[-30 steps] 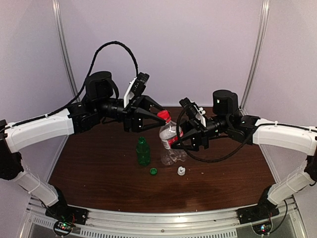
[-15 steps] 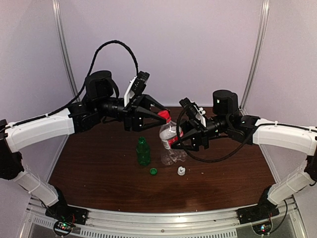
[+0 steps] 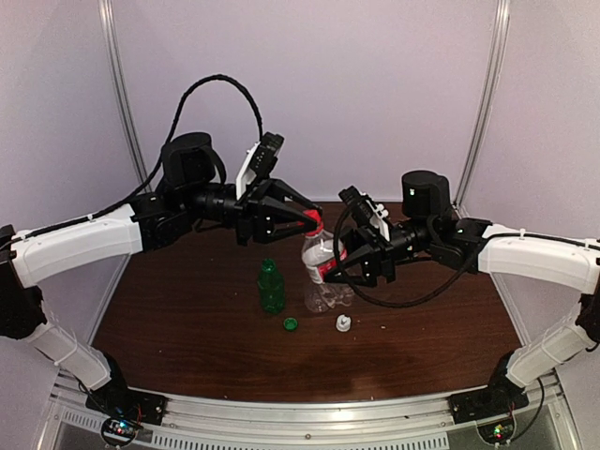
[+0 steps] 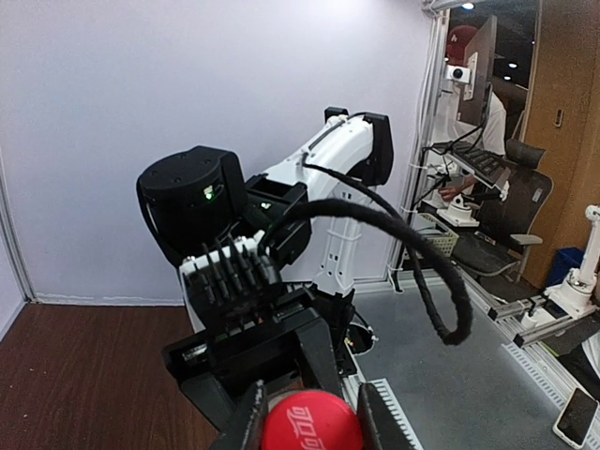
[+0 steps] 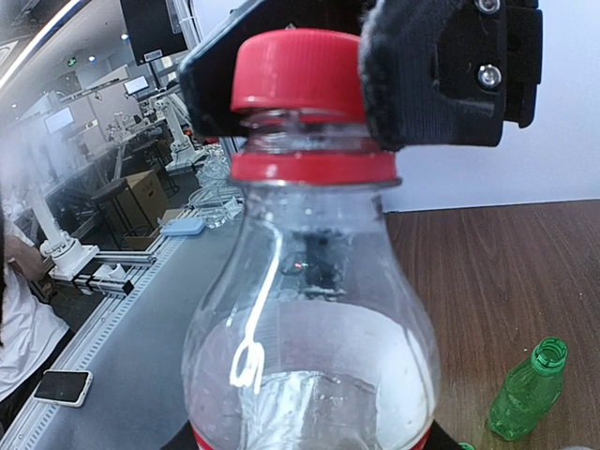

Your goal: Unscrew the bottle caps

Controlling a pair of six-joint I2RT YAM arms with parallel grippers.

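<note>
- Since a second ago, closes left gripper [image 3: 310, 222] from a wide spread down onto red cap [image 5: 298, 67] and rolls its wrist a little; leaves all else in place.
- Shows jaws now clenched on that cap: one finger on each side in left wrist view, a pad pressed to its wall in right wrist view.
- Keeps right gripper [image 3: 332, 262] clamped round red-label bottle [image 5: 309, 309], upright above middle of table [image 3: 187, 319], somewhat toward far edge.
- Finds red cap not yet off: seated on neck, with clear thread showing between it and red ring below.
- Reads, probably, as end of the twist on the last cap: grip gained, lifting off left to do.
- Counts two caps done: green cap [image 3: 291, 324] and white cap [image 3: 344, 323] lying loose toward near edge, about midway between left and right edges; green bottle [image 3: 271, 286] open-mouthed just behind green cap.
- Places clear plastic [image 3: 323, 298] just below right gripper in top view; cannot tell whether part of held bottle, touching it or apart.
- Calls for firm hold from right side, lest bottle spin with cap.
</note>
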